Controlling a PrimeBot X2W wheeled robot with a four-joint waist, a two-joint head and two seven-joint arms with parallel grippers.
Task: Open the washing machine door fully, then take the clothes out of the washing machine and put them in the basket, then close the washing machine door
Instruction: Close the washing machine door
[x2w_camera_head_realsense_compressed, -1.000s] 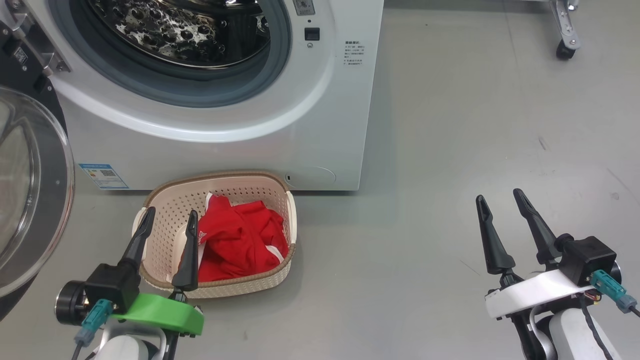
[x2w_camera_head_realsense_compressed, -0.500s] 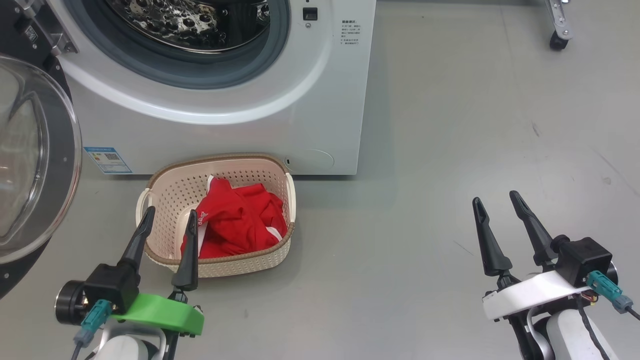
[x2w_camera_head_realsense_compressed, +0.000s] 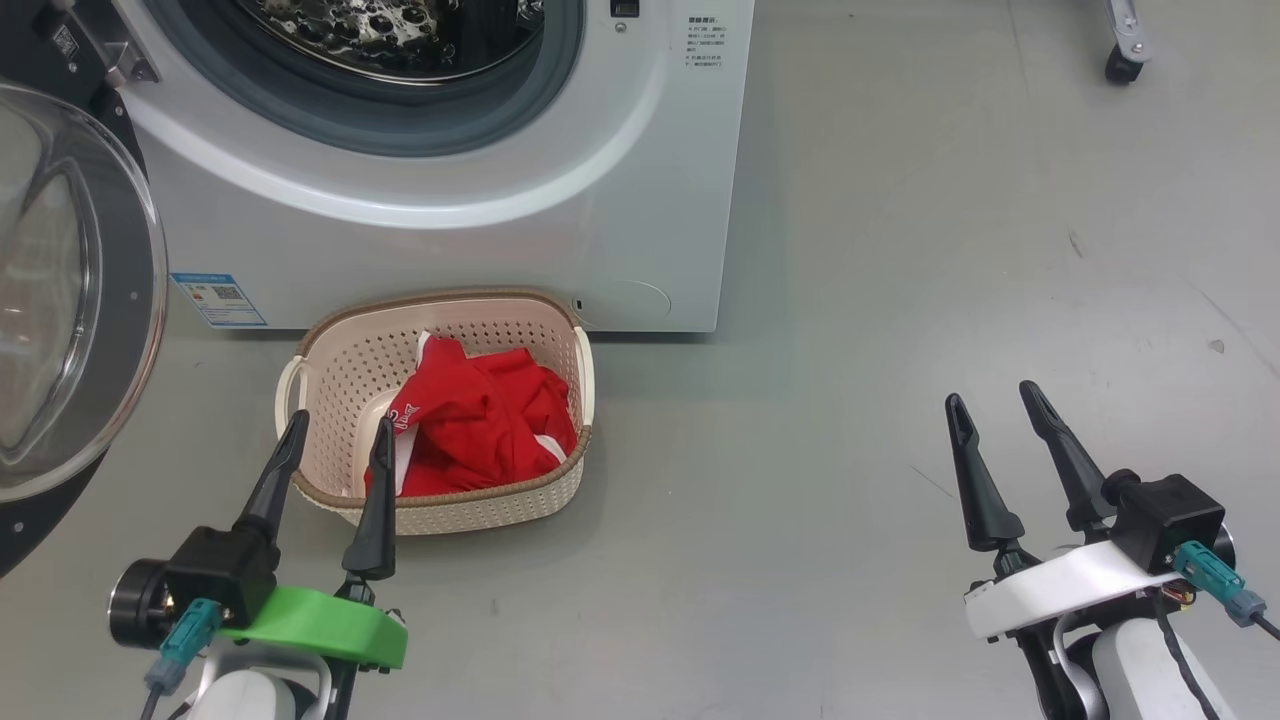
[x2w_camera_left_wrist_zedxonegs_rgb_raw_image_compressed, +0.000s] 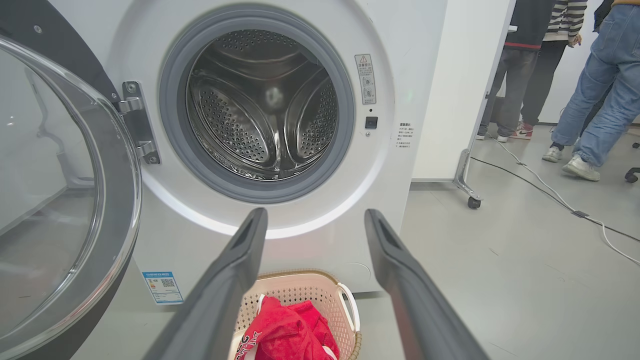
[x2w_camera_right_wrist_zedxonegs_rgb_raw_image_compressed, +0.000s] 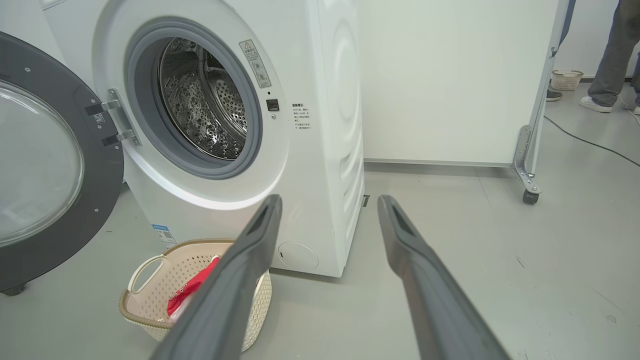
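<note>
The white washing machine (x2w_camera_head_realsense_compressed: 450, 200) stands ahead with its washing machine door (x2w_camera_head_realsense_compressed: 60, 300) swung wide to the left. In the left wrist view its steel drum (x2w_camera_left_wrist_zedxonegs_rgb_raw_image_compressed: 260, 105) looks bare. On the floor before it, the cream basket (x2w_camera_head_realsense_compressed: 440, 300) holds the red clothes (x2w_camera_head_realsense_compressed: 480, 420). My left gripper (x2w_camera_head_realsense_compressed: 340, 420) hovers open over the basket's near left corner, holding nothing. Off to the right, over bare floor, my right gripper (x2w_camera_head_realsense_compressed: 992, 394) is open too. The left gripper (x2w_camera_left_wrist_zedxonegs_rgb_raw_image_compressed: 315, 214) points at the machine front above the basket (x2w_camera_left_wrist_zedxonegs_rgb_raw_image_compressed: 300, 290); the right gripper (x2w_camera_right_wrist_zedxonegs_rgb_raw_image_compressed: 330, 200) points past the machine's right side.
A white partition on castors (x2w_camera_right_wrist_zedxonegs_rgb_raw_image_compressed: 450, 75) stands right of the machine, one castor (x2w_camera_head_realsense_compressed: 1120, 65) showing at top right. People's legs (x2w_camera_left_wrist_zedxonegs_rgb_raw_image_compressed: 595, 100) and a floor cable (x2w_camera_left_wrist_zedxonegs_rgb_raw_image_compressed: 550, 195) lie beyond it. Grey floor (x2w_camera_head_realsense_compressed: 900, 300) spreads to the right.
The whole head picture has shifted, so the camera moved: machine and basket now sit higher in it. Both grippers stay open in the same places, and the clothes lie as before.
</note>
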